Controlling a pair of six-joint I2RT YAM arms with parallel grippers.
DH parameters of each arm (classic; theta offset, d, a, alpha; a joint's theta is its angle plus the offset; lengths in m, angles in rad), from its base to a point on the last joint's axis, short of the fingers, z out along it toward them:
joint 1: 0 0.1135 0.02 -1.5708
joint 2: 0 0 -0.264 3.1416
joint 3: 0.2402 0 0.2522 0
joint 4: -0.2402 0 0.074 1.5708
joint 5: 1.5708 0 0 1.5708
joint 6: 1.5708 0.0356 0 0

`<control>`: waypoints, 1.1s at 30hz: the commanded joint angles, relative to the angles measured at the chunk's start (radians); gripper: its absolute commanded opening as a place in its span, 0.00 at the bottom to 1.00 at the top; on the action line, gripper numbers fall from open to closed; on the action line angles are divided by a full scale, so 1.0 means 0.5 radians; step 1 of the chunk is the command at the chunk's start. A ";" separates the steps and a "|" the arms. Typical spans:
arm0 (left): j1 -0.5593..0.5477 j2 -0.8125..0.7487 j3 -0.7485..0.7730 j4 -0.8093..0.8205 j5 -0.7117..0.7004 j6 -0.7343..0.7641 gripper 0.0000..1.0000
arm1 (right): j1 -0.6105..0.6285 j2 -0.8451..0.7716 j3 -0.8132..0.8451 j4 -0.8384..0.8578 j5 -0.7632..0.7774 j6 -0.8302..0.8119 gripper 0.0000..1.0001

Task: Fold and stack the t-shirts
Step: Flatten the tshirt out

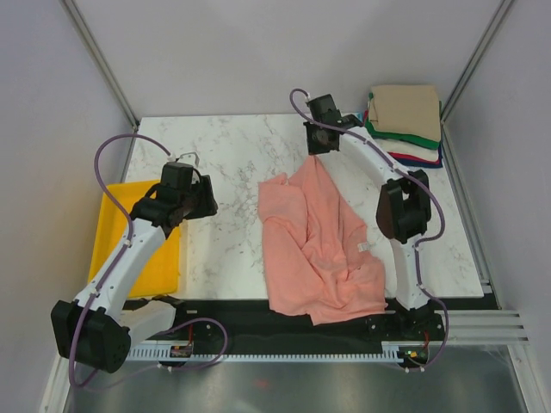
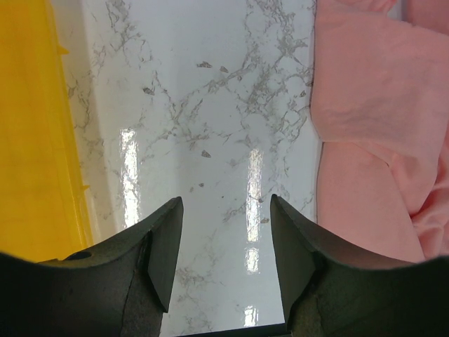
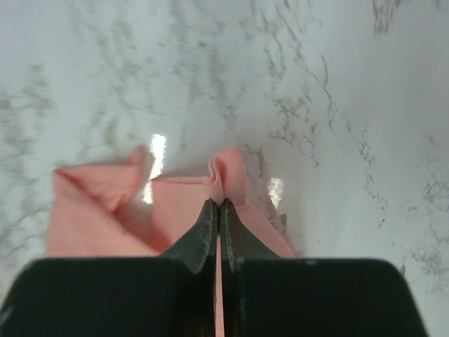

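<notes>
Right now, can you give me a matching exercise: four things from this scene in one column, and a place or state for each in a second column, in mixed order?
Column 1
1. pink shirt
2. tray
3. folded stack
4. right gripper

Column 2
A. at the left edge of the table
B. shut on a fold of the pink shirt
C. in the far right corner
D. lying loose and unfolded

Pairs: 1-D, 2-A, 3-C, 4-B
</notes>
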 commanded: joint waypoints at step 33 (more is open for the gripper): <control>-0.177 1.565 1.204 0.317 0.142 -0.287 0.57 | 0.186 -2.393 -2.512 0.213 0.541 0.627 0.00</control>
